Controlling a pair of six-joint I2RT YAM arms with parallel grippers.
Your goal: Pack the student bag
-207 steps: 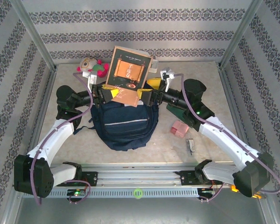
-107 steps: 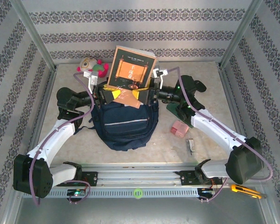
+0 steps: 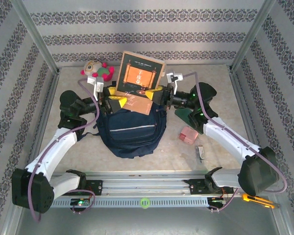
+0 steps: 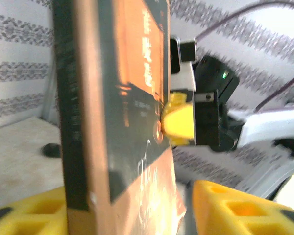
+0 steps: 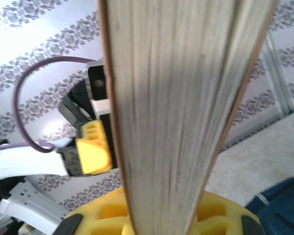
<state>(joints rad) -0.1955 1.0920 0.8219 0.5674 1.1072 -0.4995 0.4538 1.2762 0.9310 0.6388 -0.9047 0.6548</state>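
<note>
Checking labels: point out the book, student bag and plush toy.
book (image 3: 139, 72): top external view, middle of its front cover.
student bag (image 3: 132, 132): top external view, navy front pocket.
plush toy (image 3: 94, 67): top external view, its head.

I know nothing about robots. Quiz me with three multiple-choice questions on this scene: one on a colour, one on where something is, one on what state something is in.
1. What colour is the student bag?
A. red
B. navy blue
C. green

2. Where is the plush toy?
A. on the table, beyond the bag and left of the book
B. inside the bag
C. gripped by a pincer

3. How is the book placed?
A. flat on the table
B. zipped inside the bag
C. upright above the bag's open top

Answers:
1 B: the top view shows dark blue fabric with a pale stripe.
2 A: it lies on the table near the far wall.
3 C: the right pincer is shut on it and holds it standing.
</note>
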